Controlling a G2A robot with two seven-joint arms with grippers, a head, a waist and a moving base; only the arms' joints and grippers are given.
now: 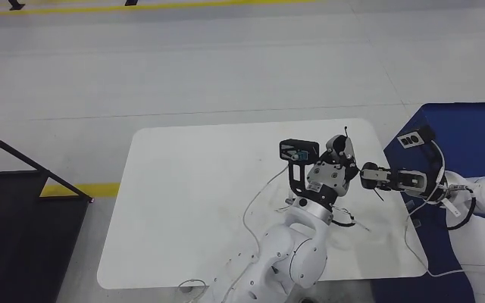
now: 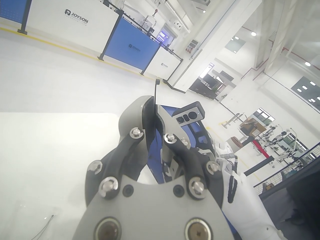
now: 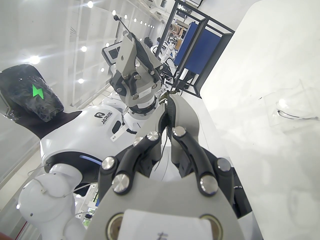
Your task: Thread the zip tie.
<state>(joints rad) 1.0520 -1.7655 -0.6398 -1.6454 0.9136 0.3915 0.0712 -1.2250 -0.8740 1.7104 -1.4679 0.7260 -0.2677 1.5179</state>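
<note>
1. The left gripper (image 2: 153, 102) is clamping the zip tie (image 2: 156, 89), whose head is sticking up above the fingertips.
2. The right gripper (image 3: 170, 106) is pressing its fingers together on a thin black strand (image 3: 163, 146), which is hanging below them.
3. Both grippers are hovering near each other above the table (image 1: 189, 212), so the tie is sitting clear of its surface.

White torso (image 3: 75, 131), black head (image 3: 22, 86) w/ green bolt (image 3: 38, 91), grey right gripper (image 3: 169, 111), silver screws (image 3: 208, 183).
</note>
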